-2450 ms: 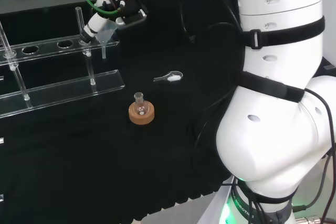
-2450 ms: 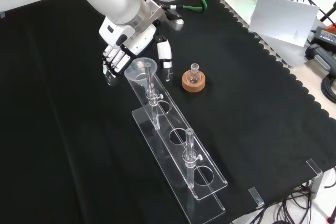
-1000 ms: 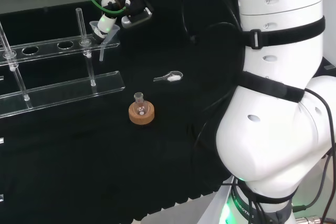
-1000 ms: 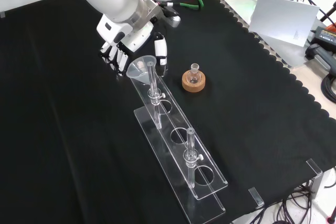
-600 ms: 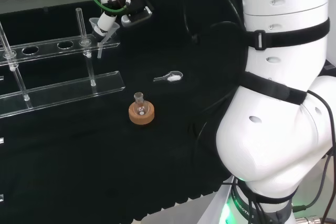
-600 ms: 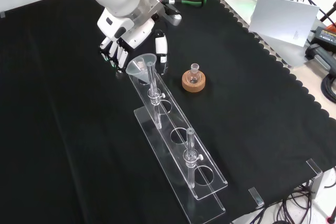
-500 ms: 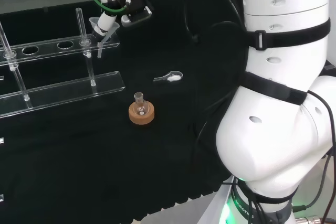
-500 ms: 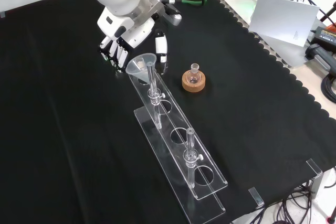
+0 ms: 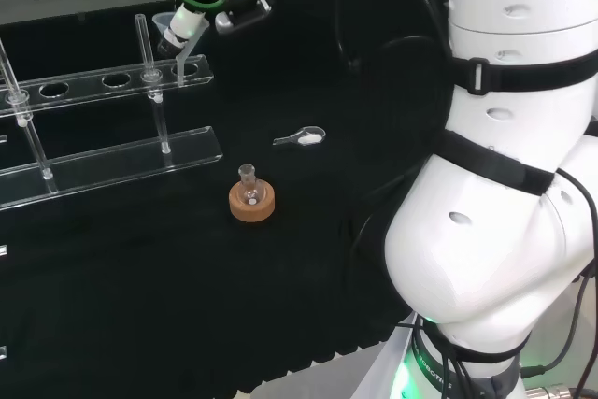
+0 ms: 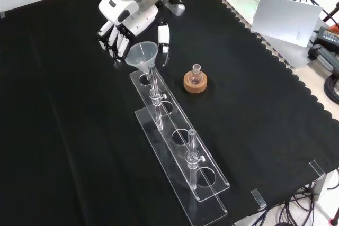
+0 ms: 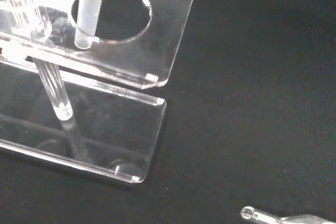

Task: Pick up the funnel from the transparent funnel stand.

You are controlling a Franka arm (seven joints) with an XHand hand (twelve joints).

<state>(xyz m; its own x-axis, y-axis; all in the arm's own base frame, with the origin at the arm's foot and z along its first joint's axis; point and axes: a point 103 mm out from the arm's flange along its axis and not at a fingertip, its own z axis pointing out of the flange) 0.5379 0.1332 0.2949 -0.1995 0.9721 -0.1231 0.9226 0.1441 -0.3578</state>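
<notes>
Front view, hand [image 10: 123, 27] pinching funnel [image 10: 143, 55], above stand [image 10: 180, 146]

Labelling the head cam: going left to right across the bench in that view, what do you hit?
Transparent funnel stand → hand holding the funnel above the stand's right end → small flask on a cork ring → spoon → the arm's white links.

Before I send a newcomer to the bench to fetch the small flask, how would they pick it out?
Start from the long clear funnel stand on the black cloth. To its right in the front view, near the end where the hand holds the funnel, sits a cork ring. The small flask stands upright in it, alone on a brown base.
</notes>
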